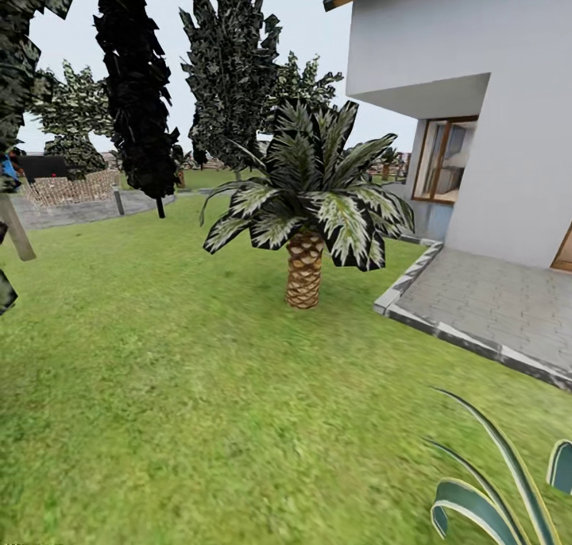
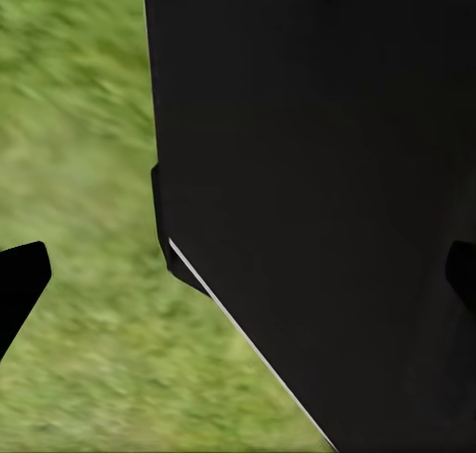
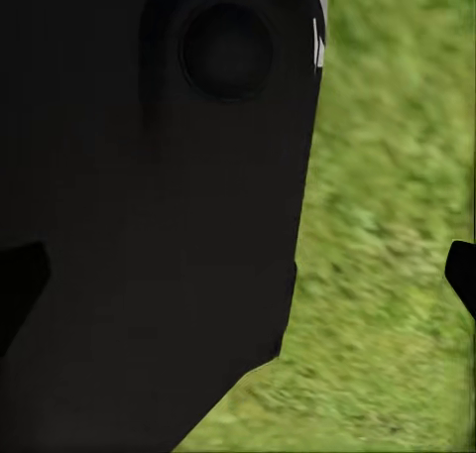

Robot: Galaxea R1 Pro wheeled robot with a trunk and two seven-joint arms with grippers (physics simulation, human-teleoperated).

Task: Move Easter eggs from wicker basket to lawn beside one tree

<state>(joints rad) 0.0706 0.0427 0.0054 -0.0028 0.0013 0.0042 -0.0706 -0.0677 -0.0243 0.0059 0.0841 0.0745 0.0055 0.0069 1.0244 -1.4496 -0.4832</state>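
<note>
Head view over the lawn (image 1: 159, 386), with a short palm (image 1: 306, 211) on a scaly trunk at centre, a white house (image 1: 469, 116) and its paved terrace (image 1: 492, 307) to the right, and a striped agave (image 1: 500, 497) in the near right corner. We take the dark-crowned trees (image 1: 139, 92) toward the far left as the candidates for the drop site; the palm is not one. We see no basket and no eggs here, so we judge the robot to be in transit. In each wrist view the left gripper (image 2: 243, 275) and right gripper (image 3: 243, 275) show fingertips at opposite edges, set wide apart with nothing between them, above grass and beside the dark robot body. Risks, as we judge them: steering into the palm or agave, mounting the terrace kerb, or mistaking the palm for the target tree
</note>
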